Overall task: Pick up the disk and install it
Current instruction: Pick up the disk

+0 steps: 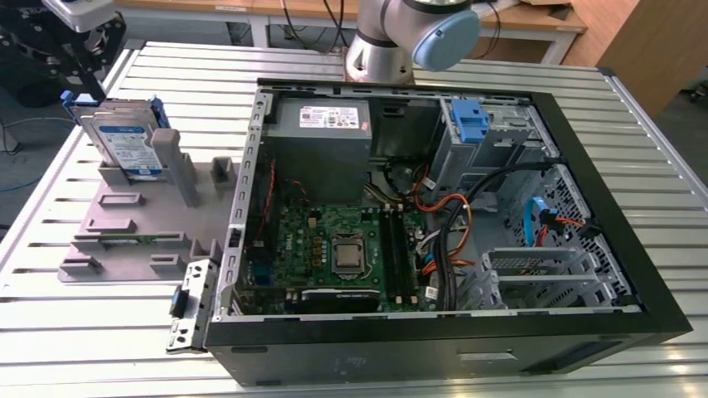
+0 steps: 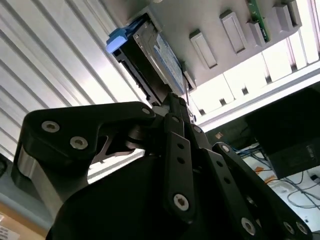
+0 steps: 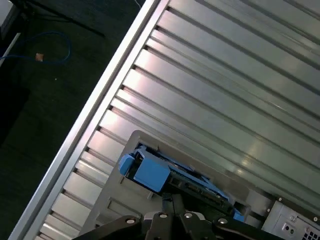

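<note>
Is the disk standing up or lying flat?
Standing up: the disk rests on its edge in the grey holder beside the computer case, label face showing.

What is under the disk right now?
The disk stands upright on the grey holder, which lies on the slatted table. Its bottom edge is hidden behind the holder's posts.

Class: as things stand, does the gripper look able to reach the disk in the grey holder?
Probably yes. The gripper is just over the disk, which stands upright in the grey holder with its upper edge bare; nothing seems to lie between them.
</note>
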